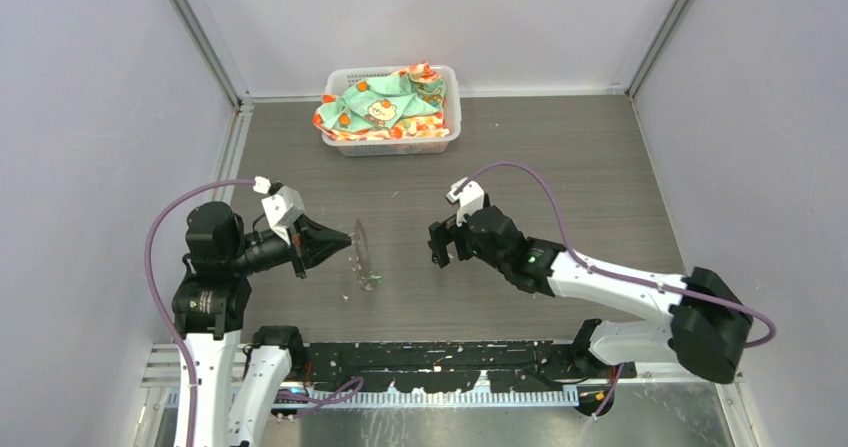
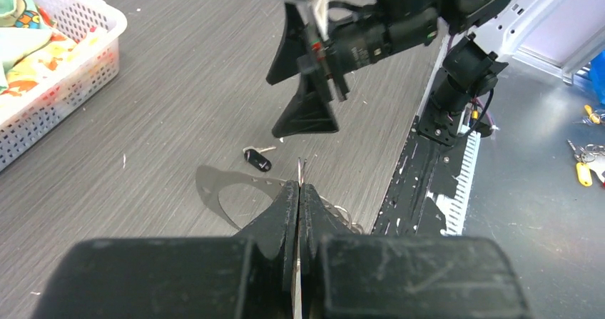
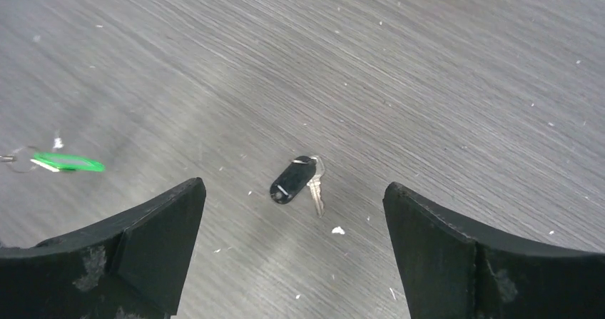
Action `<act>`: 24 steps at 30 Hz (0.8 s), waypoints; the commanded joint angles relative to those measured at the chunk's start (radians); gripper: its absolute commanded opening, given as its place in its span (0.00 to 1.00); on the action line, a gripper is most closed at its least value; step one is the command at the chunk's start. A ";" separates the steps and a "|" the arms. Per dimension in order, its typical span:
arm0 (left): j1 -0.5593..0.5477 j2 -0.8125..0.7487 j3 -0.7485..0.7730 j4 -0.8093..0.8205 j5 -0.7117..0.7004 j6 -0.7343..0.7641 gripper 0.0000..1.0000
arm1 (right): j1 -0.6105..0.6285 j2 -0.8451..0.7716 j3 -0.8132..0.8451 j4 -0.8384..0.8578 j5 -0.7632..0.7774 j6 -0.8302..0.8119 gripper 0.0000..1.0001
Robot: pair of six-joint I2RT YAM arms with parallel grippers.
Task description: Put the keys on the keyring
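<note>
From above, the left gripper (image 1: pixel 347 237) sits left of centre with its fingers pinched together on the upper end of the keyring (image 1: pixel 362 258). The keyring hangs as a thin pale loop just right of the fingertips and runs down towards the table (image 1: pixel 560 167). The right gripper (image 1: pixel 438 244) faces it from the right, well apart from the loop, with its fingers spread. A white basket (image 1: pixel 450 107) holding a patterned cloth (image 1: pixel 385 102) stands at the top centre. Only the green-headed key can be made out from here. The left wrist view shows the left gripper (image 2: pixel 298 194) closed tight, with a sliver of the keyring (image 2: pixel 300 170) sticking up between its tips. The black-headed key (image 2: pixel 257 160) lies flat on the table just beyond and left of those tips. It is below the right gripper (image 2: pixel 275 108), which hangs in the upper middle of the frame with its two fingers wide apart and nothing between them. The right wrist view looks down between the wide-open fingers of the right gripper (image 3: pixel 292 190) onto the black-headed key (image 3: pixel 292 180), which lies on the table midway between them, touched by neither. This view also shows the green-headed key (image 3: pixel 69 163), blurred at the left edge, well left of the left-hand finger.
</note>
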 commanded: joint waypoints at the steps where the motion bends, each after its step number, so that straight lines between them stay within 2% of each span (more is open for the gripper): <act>1: 0.006 0.008 0.026 0.110 0.004 -0.077 0.01 | -0.073 0.143 0.094 0.043 0.009 0.037 0.99; 3: 0.006 0.015 0.028 0.115 0.000 -0.085 0.00 | -0.130 0.202 0.115 0.056 -0.084 0.049 0.86; 4: 0.006 0.019 0.030 0.115 -0.001 -0.088 0.01 | -0.157 0.226 0.121 0.061 -0.141 0.054 0.83; 8: 0.006 0.031 0.043 0.112 -0.003 -0.096 0.01 | -0.192 0.320 0.116 0.107 -0.278 0.045 0.77; 15: 0.006 0.046 0.067 0.110 -0.007 -0.097 0.01 | -0.196 0.472 0.164 0.110 -0.393 0.075 0.76; 20: 0.006 0.049 0.081 0.087 -0.007 -0.086 0.00 | -0.196 0.465 0.124 0.124 -0.383 0.126 0.76; 24: 0.006 0.051 0.088 0.085 -0.008 -0.081 0.01 | -0.192 0.439 0.082 0.117 -0.365 0.184 0.70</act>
